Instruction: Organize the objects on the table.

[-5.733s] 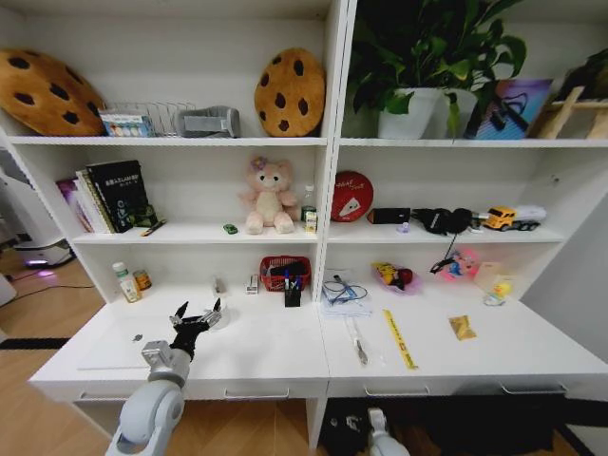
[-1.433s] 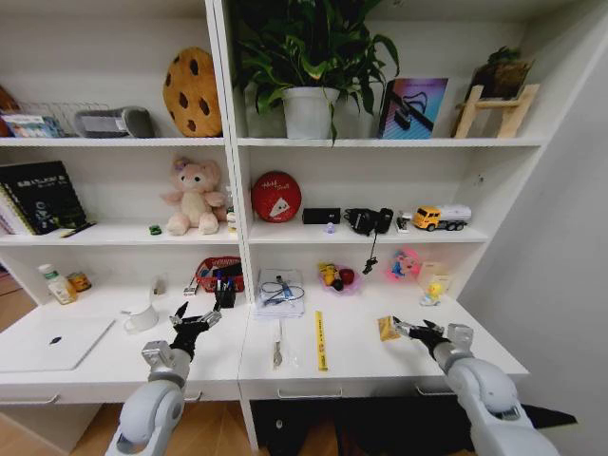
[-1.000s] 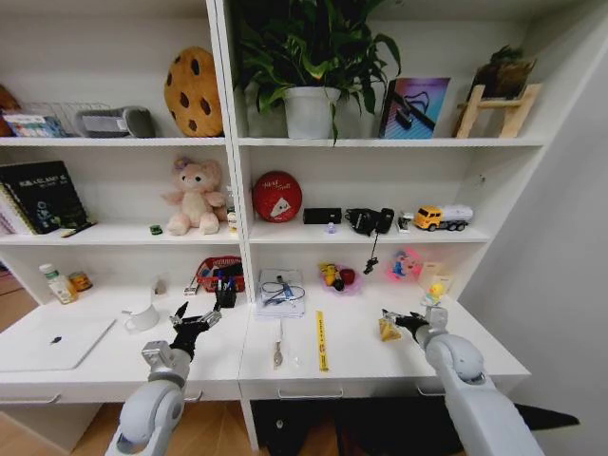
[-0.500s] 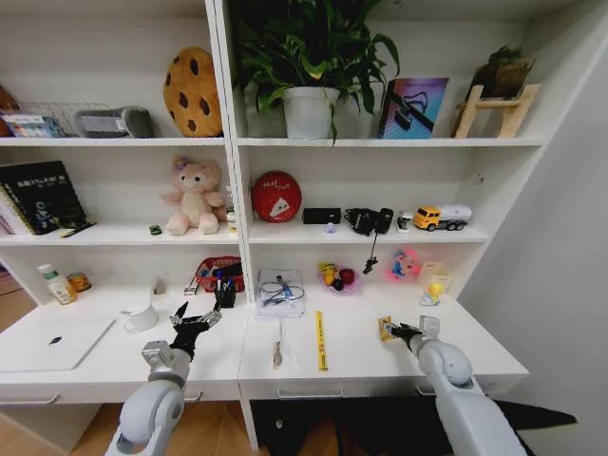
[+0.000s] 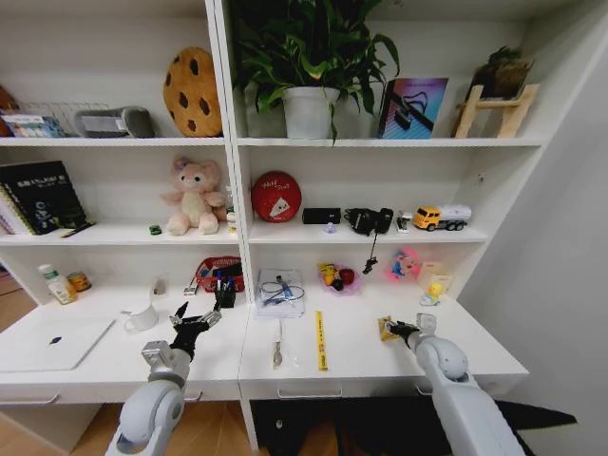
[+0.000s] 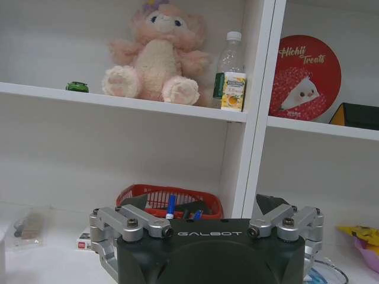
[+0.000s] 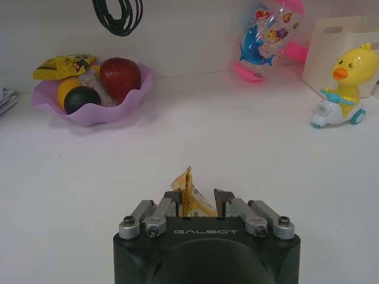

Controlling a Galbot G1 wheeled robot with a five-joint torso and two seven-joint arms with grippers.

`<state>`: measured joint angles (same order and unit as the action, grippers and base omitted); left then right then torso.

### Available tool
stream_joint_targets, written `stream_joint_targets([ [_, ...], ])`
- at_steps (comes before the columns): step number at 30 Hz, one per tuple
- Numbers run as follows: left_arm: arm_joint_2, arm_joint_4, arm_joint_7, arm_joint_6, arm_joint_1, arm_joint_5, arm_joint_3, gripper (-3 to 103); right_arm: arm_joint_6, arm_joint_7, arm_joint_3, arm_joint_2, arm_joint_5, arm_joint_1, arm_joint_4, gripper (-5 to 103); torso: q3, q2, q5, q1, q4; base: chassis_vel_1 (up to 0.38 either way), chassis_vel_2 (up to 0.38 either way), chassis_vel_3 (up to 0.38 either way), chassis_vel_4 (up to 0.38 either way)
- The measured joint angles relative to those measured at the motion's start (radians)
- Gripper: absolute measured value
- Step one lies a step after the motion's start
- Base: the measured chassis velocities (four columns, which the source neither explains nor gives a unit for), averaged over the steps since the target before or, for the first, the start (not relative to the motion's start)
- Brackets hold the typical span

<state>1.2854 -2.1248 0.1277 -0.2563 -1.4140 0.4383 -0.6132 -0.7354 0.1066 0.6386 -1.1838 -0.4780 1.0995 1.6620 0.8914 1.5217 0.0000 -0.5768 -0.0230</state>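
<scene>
Right gripper (image 7: 195, 198): fingers straddling yellow snack packet (image 7: 190, 195) on table (image 5: 361, 347), not yet pinched. Risk: thin packet slips out on closure. Left gripper (image 5: 195, 318): spread, idle, 9 o'clock.

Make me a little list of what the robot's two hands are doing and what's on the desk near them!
right gripper: low over the table, fingers either side of a small yellow packet
left gripper: open, hovering over the desk's left part
laptop: lying flat, closed, far left
yellow strip: flat, mid-desk
purple bowl: holds fruit, by the back wall
duck toy: beyond the packet
</scene>
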Motion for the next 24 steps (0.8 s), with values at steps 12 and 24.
stream_joint_targets([
  [12,0.0,0.0,0.0,0.0,0.0,0.0,0.0,100,0.0,0.0,0.001,-0.006,-0.002,0.013,0.013,1,0.0,0.0,0.0,0.0,0.0,0.0,0.0,0.0,0.0],
  [24,0.0,0.0,0.0,0.0,0.0,0.0,0.0,100,0.104,-0.006,-0.001,-0.005,0.098,0.07,0.115,0,0.0,0.0,0.0,0.0,0.0,0.0,0.0,0.0,0.0],
])
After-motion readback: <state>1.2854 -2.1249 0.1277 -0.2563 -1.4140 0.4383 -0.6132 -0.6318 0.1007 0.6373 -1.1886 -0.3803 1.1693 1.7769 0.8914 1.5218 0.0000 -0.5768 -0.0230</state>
